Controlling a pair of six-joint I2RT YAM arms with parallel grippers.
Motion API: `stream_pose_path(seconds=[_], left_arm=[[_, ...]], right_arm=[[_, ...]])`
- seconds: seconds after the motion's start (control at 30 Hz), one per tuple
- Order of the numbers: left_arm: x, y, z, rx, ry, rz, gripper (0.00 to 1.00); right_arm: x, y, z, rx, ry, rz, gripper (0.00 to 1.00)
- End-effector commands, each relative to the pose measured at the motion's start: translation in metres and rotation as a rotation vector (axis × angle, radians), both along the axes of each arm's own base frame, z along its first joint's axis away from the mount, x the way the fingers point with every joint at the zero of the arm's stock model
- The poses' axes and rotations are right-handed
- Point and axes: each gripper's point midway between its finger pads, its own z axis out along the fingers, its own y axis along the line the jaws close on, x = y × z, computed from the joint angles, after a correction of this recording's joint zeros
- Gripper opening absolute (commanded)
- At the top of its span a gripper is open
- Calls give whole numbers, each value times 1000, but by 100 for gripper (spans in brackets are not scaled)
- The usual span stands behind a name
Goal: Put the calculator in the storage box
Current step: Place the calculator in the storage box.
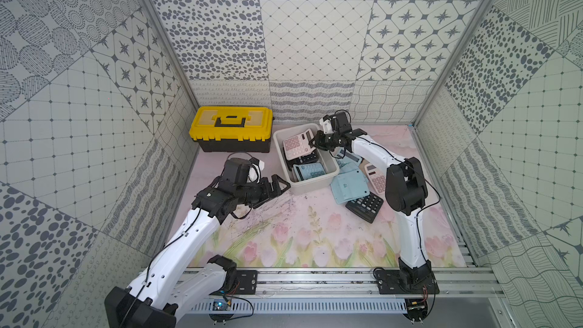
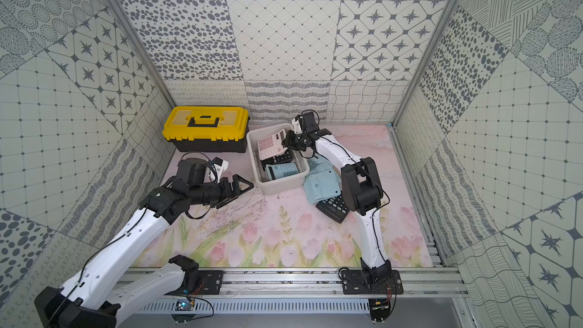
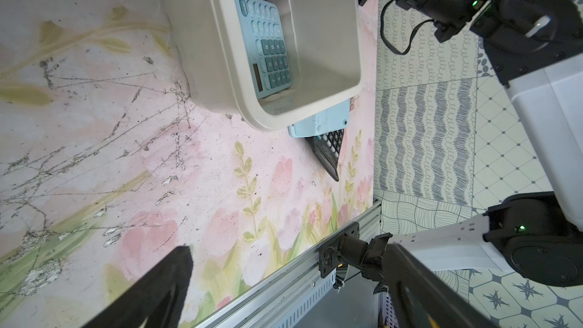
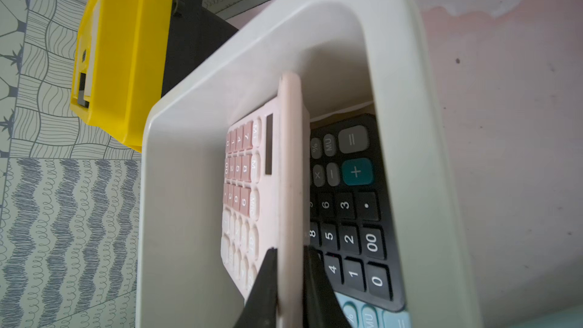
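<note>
My right gripper [image 1: 312, 143] [image 2: 285, 143] [image 4: 290, 249] is shut on the edge of a pink calculator [image 1: 295, 145] [image 2: 268, 145] [image 4: 290, 168]. It holds it tilted inside the far end of the off-white storage box [image 1: 310, 186] [image 2: 282, 189] [image 4: 410, 153] [image 3: 205, 42]. Under it in the box lie a black calculator [image 1: 307, 157] [image 4: 347, 216] and a light blue calculator [image 1: 310, 170] [image 3: 271, 52]. My left gripper [image 1: 274, 195] [image 2: 236, 194] [image 3: 288, 249] hovers open and empty just left of the box's near corner.
A yellow-lidded black toolbox [image 1: 232, 127] [image 4: 126, 58] stands left of the box at the back wall. Right of the box lies a pile of loose calculators: light blue [image 1: 348, 186], black [image 1: 364, 206] [image 3: 328, 149] and white with pink keys [image 1: 375, 178]. Patterned walls close three sides.
</note>
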Motion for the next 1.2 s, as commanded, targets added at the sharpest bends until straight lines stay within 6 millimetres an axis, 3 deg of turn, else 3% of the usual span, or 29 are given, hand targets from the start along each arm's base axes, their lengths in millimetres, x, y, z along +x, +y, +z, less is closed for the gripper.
stream_pose_path(seconds=[0.0, 0.1, 0.2, 0.53, 0.8, 1.0, 1.17], left_arm=[[0, -6, 4, -34, 2, -26, 100], [0, -8, 4, -40, 14, -31, 100], [-1, -9, -2, -42, 32, -35, 100], [2, -13, -14, -58, 70, -34, 100], [1, -27, -25, -25, 90, -59, 100], [2, -46, -30, 0, 100, -86, 100], [6, -46, -35, 14, 111, -60, 100]], right_arm=[[7, 8, -16, 12, 10, -1, 22], [7, 6, -1, 19, -8, -10, 38], [8, 4, 15, 25, -26, -15, 45], [13, -18, 57, 24, -74, -50, 47], [-8, -37, 104, 81, -115, -32, 58], [-36, -59, 99, 79, -82, -21, 62], [-60, -80, 71, 56, -41, -27, 65]])
